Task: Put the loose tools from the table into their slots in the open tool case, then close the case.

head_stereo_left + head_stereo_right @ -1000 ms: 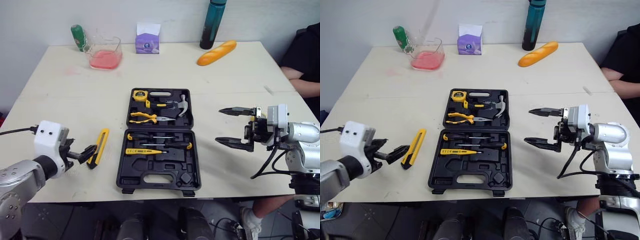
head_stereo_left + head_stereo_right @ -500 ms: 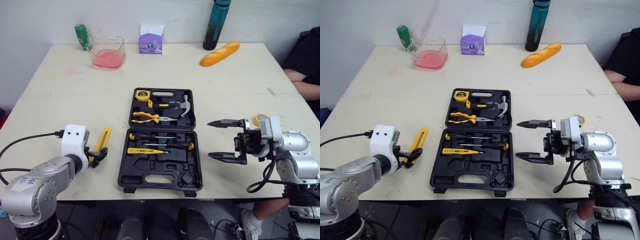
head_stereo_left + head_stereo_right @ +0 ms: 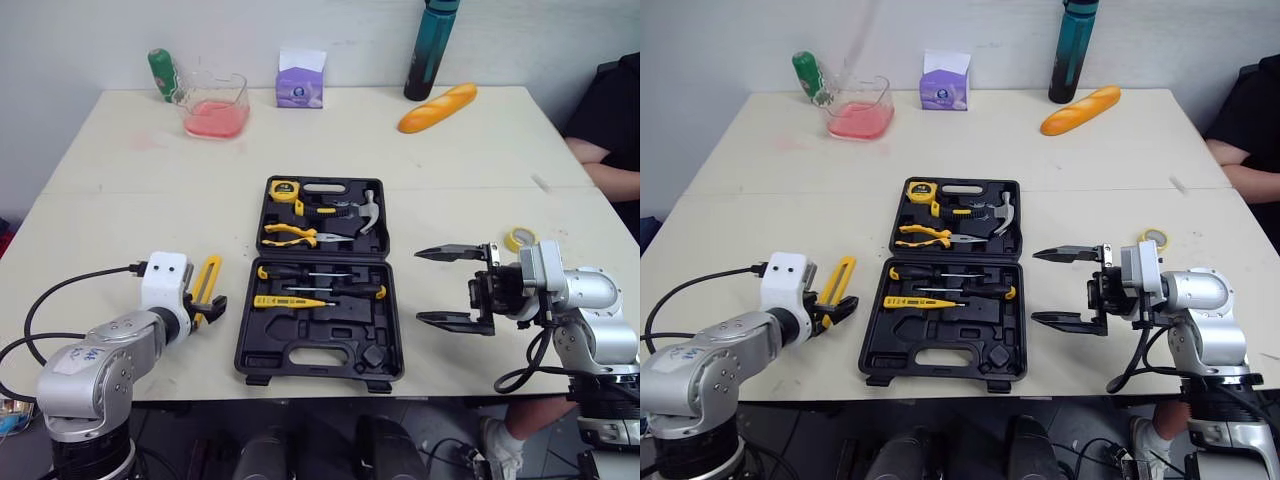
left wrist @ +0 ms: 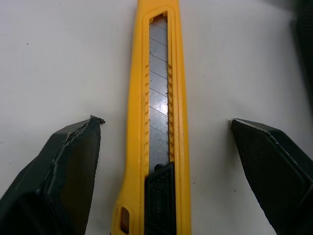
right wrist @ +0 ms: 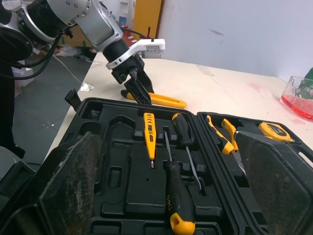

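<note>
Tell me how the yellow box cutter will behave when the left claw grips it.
Probably stiff and light: the box cutter is a slim plastic body. It lies flat, so it shouldn't roll, but may slide on the smooth table as the open left claw closes.

Little legible out here, folks.
Pale print runs along the black-handled screwdriver, reading 'deli', and the purple box at the table's far edge carries a round mark, unreadable.
</note>
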